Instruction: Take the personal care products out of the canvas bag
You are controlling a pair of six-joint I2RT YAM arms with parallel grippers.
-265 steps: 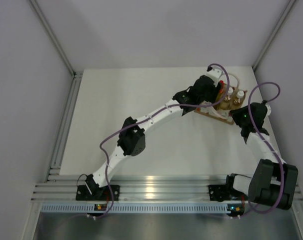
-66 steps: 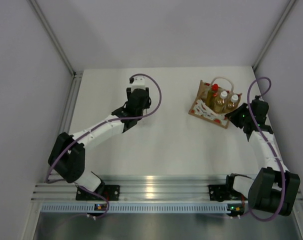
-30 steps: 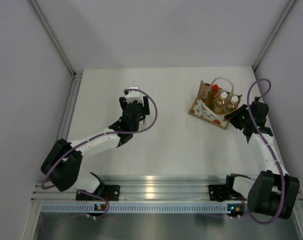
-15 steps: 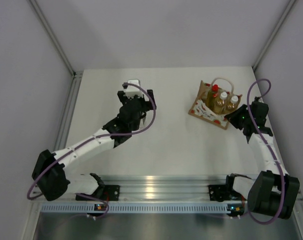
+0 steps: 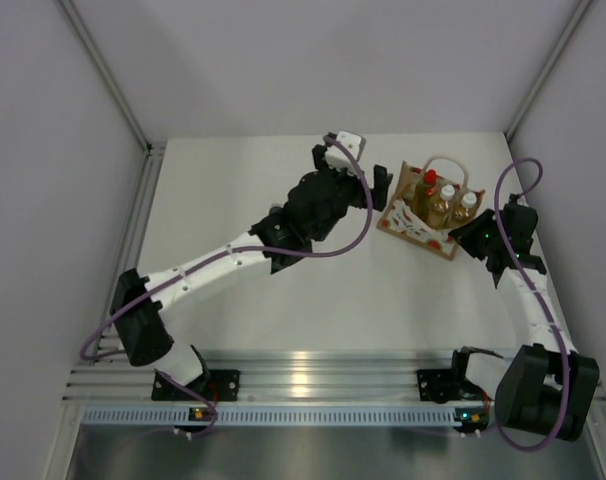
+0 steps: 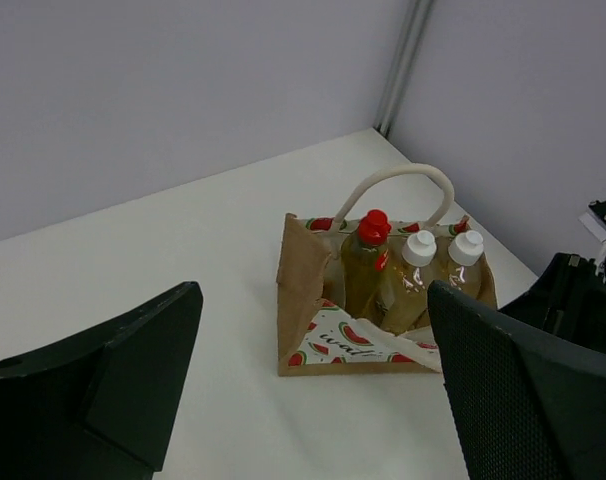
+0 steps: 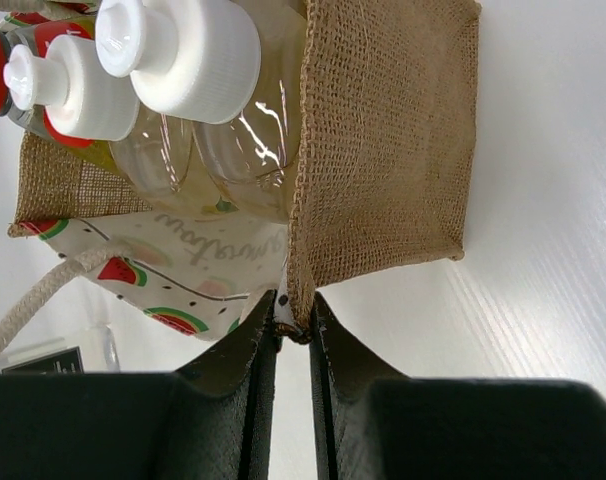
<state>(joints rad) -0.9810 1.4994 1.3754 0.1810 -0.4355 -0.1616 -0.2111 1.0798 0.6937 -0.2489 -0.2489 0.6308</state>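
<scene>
Over at the far right of the white tabletop [image 5: 283, 300] stands the small tan-brown canvas bag [image 5: 415, 222]. It is a coarse woven tote with a white front panel printed with red and green watermelon slices. A looped white rope handle [image 6: 403, 178] arches over its open top.

Three bottles stand upright inside it in a row. A yellow bottle with a red cap [image 6: 368, 265] is at one end. A clear amber-filled bottle with a white cap [image 6: 417, 270] is in the middle, and a second white-capped amber bottle [image 6: 466, 262] stands at the other end. All three caps rise above the bag's rim.

The left tool [image 5: 381, 187] hangs just beside the bag on its left side, not touching it. Its black fingers [image 6: 103, 385] are spread wide with nothing between them, and in the left wrist view the bag sits framed in that gap.

The right tool [image 7: 293, 335] is at the bag's near right corner. Its fingers are pressed together, pinching the fabric edge where the brown woven side meets the printed panel. The right arm [image 5: 528, 290] reaches in along the right edge of the tabletop.
</scene>
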